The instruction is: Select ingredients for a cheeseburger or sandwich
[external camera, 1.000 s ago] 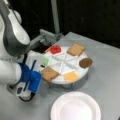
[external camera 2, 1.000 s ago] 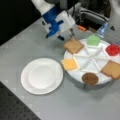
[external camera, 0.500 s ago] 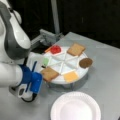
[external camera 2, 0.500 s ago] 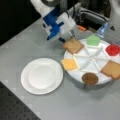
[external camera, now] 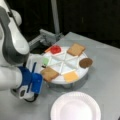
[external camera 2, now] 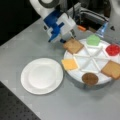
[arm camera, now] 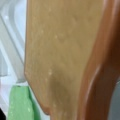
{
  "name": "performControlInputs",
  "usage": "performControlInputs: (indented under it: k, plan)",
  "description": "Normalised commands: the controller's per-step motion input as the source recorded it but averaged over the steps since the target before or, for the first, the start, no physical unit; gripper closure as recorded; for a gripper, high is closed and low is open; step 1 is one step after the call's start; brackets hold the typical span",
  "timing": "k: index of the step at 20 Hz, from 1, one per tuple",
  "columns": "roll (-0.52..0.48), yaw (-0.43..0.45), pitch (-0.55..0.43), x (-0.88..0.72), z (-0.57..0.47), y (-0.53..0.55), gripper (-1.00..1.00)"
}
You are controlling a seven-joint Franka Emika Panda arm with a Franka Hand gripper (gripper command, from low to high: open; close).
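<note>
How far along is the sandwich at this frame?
Nothing is assembled: the white paper plate is bare. The red disc, green disc and far toast sit in the divided tray. The gripper is at the near toast, which fills the wrist view.

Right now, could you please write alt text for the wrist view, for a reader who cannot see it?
A tan-brown toast square fills nearly the whole wrist view, very close to the camera, with its darker brown crust edge on the right. A green disc shows at bottom left, and a white tray divider behind.
</note>
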Motion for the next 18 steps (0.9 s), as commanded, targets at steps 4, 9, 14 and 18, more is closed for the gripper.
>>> performControlInputs:
  k: [4, 9, 14, 18]
  plan:
    - [0.456, 0.143, 0.005, 0.38, -0.15, -0.29, -1.0]
    - [0.401, 0.167, -0.003, 0.38, -0.13, -0.3, -1.0]
    - [0.347, 0.174, -0.004, 0.37, -0.09, -0.3, -1.0]
    - [0.335, 0.184, 0.018, 0.35, -0.06, -0.31, -1.0]
